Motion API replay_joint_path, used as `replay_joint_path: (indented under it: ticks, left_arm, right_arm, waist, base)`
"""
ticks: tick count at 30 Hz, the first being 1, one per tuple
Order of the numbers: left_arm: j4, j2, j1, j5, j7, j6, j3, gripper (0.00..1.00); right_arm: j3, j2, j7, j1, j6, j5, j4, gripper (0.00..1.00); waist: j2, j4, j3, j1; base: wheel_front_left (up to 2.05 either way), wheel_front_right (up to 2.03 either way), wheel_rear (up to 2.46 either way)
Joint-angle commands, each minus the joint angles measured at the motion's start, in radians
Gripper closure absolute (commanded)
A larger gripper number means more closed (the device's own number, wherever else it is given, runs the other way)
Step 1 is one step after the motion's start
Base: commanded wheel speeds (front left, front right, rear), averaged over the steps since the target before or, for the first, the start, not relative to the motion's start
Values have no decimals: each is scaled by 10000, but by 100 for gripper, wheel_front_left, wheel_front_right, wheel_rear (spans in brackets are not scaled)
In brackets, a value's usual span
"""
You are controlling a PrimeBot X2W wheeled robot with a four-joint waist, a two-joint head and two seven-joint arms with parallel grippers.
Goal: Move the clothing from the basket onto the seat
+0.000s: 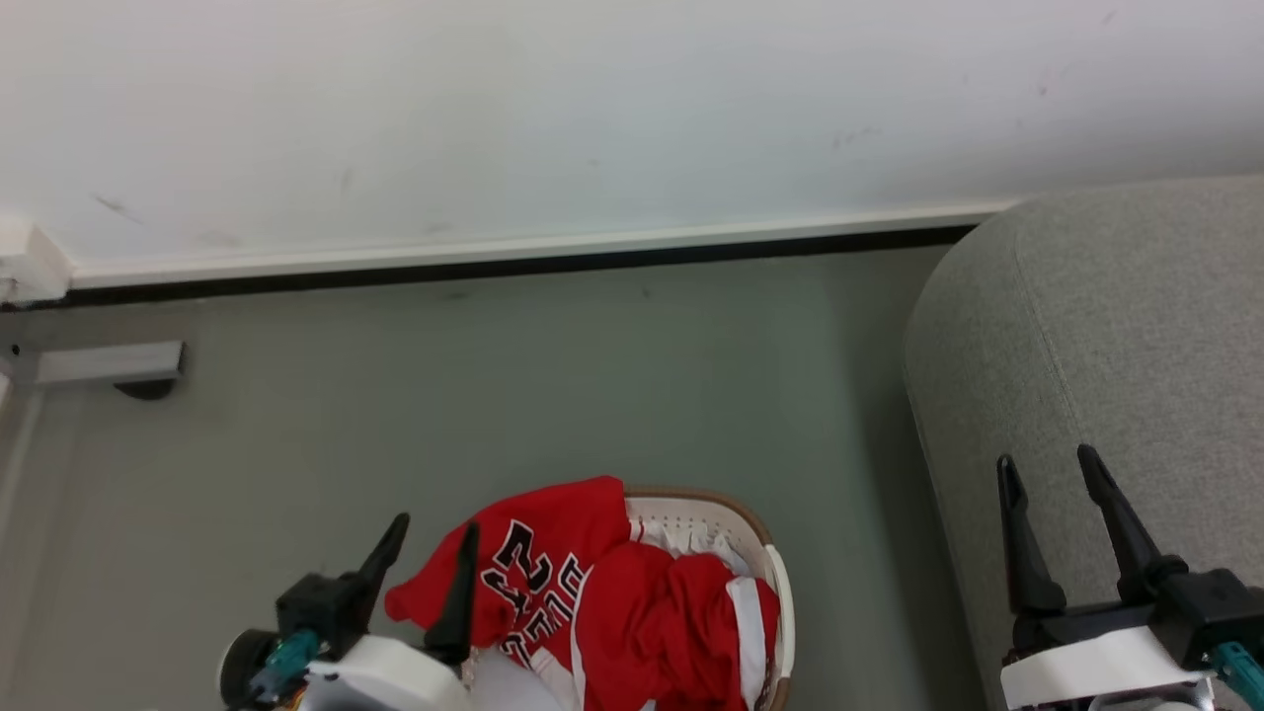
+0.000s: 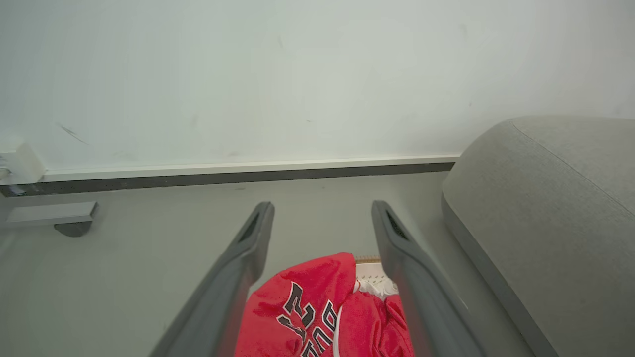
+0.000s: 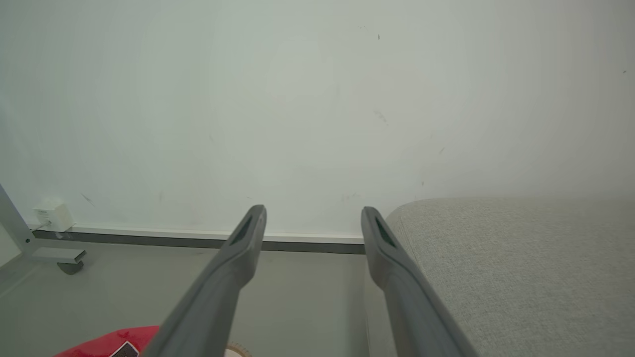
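Pale wall (image 1: 592, 118) with a white skirting board (image 1: 494, 247) closed off the far side of a grey-green floor (image 1: 592, 375), on which the basket (image 1: 762, 538) stood. Well to the basket's left, near the skirting, sat a grey metal foot (image 1: 109, 362) and, beyond it, a small white box (image 1: 30, 265) against the wall. The seat (image 1: 1106, 346), light-grey fabric with a rounded edge, stood to the basket's right, with a strip of floor between them.

The clothing (image 1: 592, 583) lay heaped in the basket: bright red garments with white stripe trim, and a jersey with black-and-white numerals and lettering draped over the basket's left rim. The basket's cream perforated wall and brown rim band showed on its far side.

The left gripper (image 1: 435, 523) hung at the basket's left rim over the jersey, fingers spread and holding nothing. The right gripper (image 1: 1046, 457) was over the seat, well right of the basket, fingers likewise apart and empty.
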Motion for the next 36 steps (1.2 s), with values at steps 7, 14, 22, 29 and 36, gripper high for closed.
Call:
replay_joint_path:
  ticks: [7,14,22,29,36]
  left_arm:
    - [2067,141,-1984,-196,-7,19,-1206,0]
    - [4502,135,-4058,-519,-6,18,-2222,0]
    - [6416,82,-5695,-1085,0,17,-3516,0]
    - [6955,67,-6508,-1881,-1,17,-4496,0]
    - [7395,158,-7299,-2626,147,17,-5512,0]
  right_arm:
    - [179,-44,7,-1092,-21,-330,-536,0]
    - [294,-44,7,-1930,-21,-662,-1129,0]
    - [296,-44,7,-2346,-21,-916,-1773,0]
    - [225,-43,5,-2397,-21,-963,-2263,0]
    - [109,-43,7,-2298,-21,-933,-2684,0]
  waist:
    - [0,-416,2220,-1]
    - [0,-578,3930,-1]
    - [0,-708,5216,-1]
    - [0,-802,6006,-1]
    - [0,-797,6979,-1]
  base:
    - [0,0,0]
    - [0,0,0]
    - [0,0,0]
    - [0,0,0]
    - [0,0,0]
